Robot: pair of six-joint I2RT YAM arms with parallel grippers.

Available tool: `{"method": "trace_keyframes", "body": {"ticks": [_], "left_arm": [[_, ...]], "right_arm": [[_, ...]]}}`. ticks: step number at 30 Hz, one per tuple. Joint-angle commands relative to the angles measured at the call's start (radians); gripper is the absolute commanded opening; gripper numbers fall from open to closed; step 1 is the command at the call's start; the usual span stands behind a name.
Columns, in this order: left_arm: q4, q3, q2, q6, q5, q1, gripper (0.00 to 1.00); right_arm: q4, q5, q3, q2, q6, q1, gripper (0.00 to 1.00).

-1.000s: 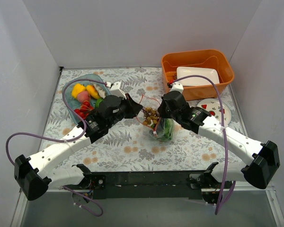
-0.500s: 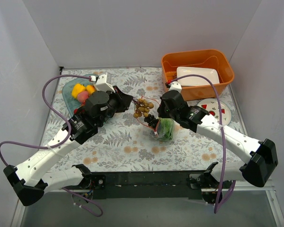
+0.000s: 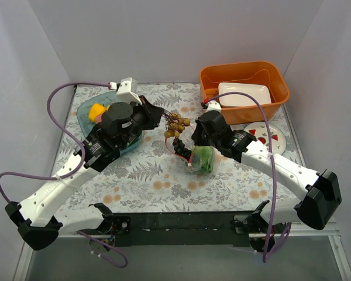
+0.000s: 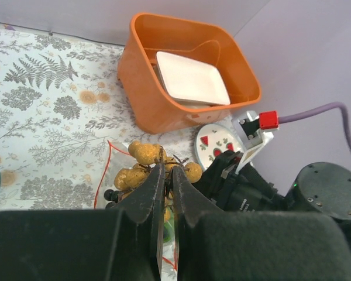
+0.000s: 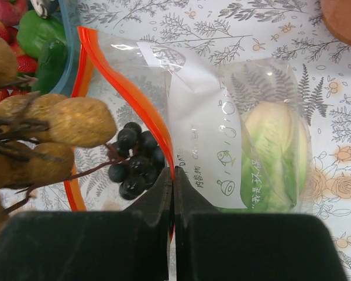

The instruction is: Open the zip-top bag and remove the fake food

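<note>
The zip-top bag [image 3: 206, 163] lies mid-table with its red-orange zip strip [image 5: 128, 88] open. My right gripper [image 3: 193, 138] is shut on the strip's edge, as the right wrist view [image 5: 173, 175] shows. The light-green lettuce [image 5: 275, 152] is inside the bag. My left gripper [image 3: 161, 120] is shut on the stalk of the cluster of brown pieces [image 3: 176, 123] and holds it in the air beyond the bag's mouth, as the left wrist view [image 4: 168, 171] shows. Dark berries [image 5: 134, 164] hang from the cluster [image 5: 64, 123] at the mouth. I cannot make out the cucumber.
A blue dish [image 3: 88, 104] with yellow, red and green toy foods sits at the back left, under the left arm. An orange bin [image 3: 243, 88] holding a white tray stands at the back right. A small white plate [image 3: 263, 134] lies beside the right arm.
My left gripper has drawn back and up to the left, pulling the brown cluster out of the bag's mouth. My right gripper has stayed shut on the zip edge.
</note>
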Motion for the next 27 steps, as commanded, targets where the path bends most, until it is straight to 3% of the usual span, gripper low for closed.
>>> {"method": "trace_keyframes", "body": {"ticks": [1,14,27], "left_arm": [[-0.002,0.024,0.035,0.07,0.071,0.004,0.0],[0.042,0.103,0.078,0.081,0.062,0.007,0.0],[0.094,0.087,0.05,0.066,0.165,0.007,0.0]], "right_arm": [[0.063,-0.025,0.033,0.001,-0.016,-0.006,0.01],[0.062,-0.03,0.033,-0.019,-0.02,-0.01,0.01],[0.079,-0.044,-0.003,-0.065,-0.01,-0.01,0.01]]}}
